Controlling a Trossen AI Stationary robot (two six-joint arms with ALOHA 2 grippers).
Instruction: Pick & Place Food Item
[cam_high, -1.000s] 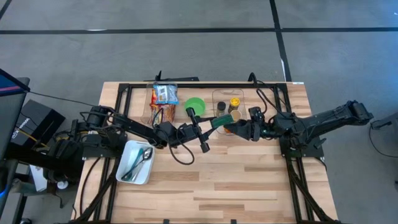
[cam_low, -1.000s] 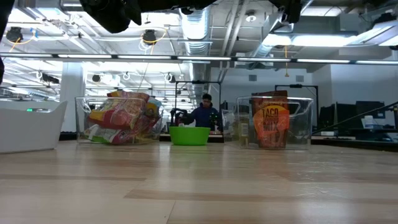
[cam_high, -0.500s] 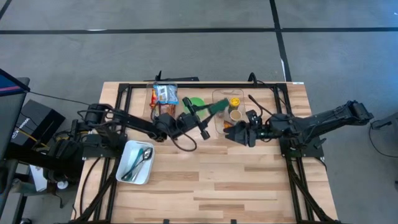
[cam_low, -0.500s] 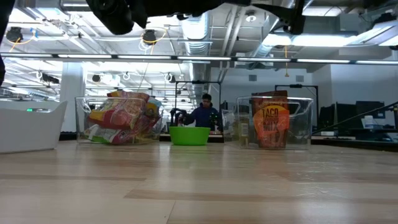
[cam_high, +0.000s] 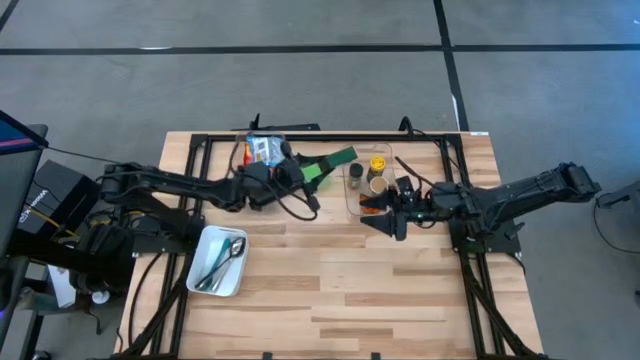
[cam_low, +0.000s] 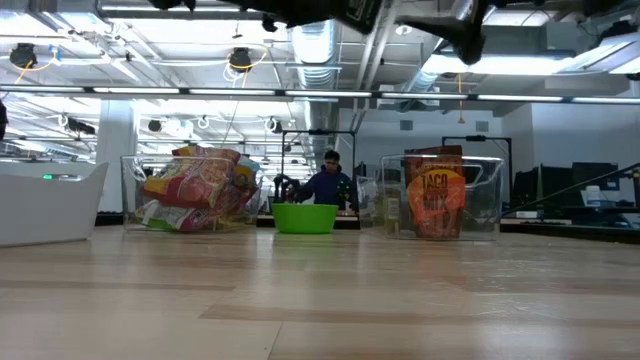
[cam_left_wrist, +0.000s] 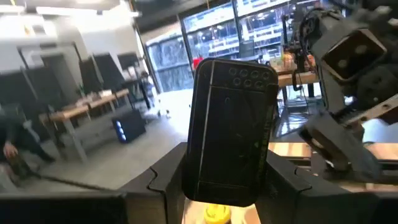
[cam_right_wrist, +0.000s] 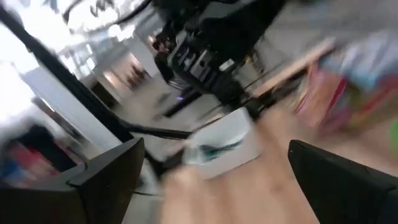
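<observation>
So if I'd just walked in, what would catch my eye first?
Probably the left gripper, holding a green packet in the air over the green bowl at the table's far edge. Next, the right gripper, open and empty, beside the clear bin.

- Both arms are basically all black, chunky segmented links with rounded joint housings, matte finish.
- Left arm (cam_high: 170, 185) has loose black cables looping off it near the wrist.
- Right arm (cam_high: 520, 192) looks the same, with a thin black cable arcing up by its wrist.
- Right end effector (cam_high: 385, 212) is two flat dark fingers (cam_right_wrist: 106, 180), wedge-shaped.
- Left end effector (cam_high: 300, 172) has the same blocky black fingers (cam_left_wrist: 165, 180).
</observation>
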